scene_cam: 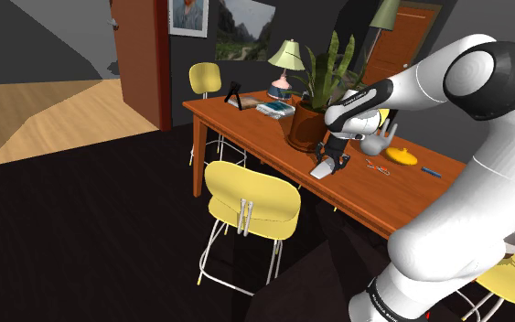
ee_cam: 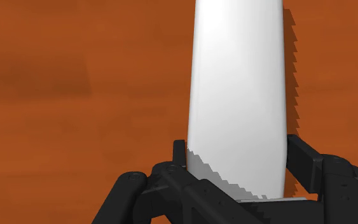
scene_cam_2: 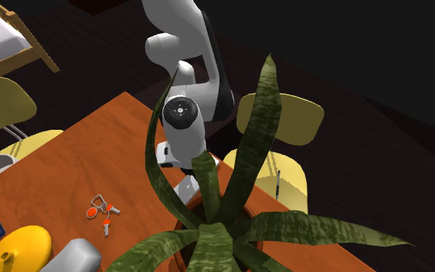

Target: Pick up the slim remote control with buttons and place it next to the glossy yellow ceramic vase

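the pincer (ee_cam: 238, 162) is clamped on the white remote (ee_cam: 238, 89), a finger on each long side, low over the bench (scene_cam: 374, 197) beside the plant pot (scene_cam: 303, 128). whether it has cleared the wood is hard to tell. lift straight, keep the grip firm, carry it over the keys (scene_cam_2: 98, 207) and lay it flat just beside the yellow vase (scene_cam: 400, 155), not touching.

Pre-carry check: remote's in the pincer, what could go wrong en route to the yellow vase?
1. The pincer clasps the remote near one end, so the long free part may swing or slip.
2. The keys lie between it and the vase; a low carry could snag them.
3. The plant stands close beside the arm and may get brushed.
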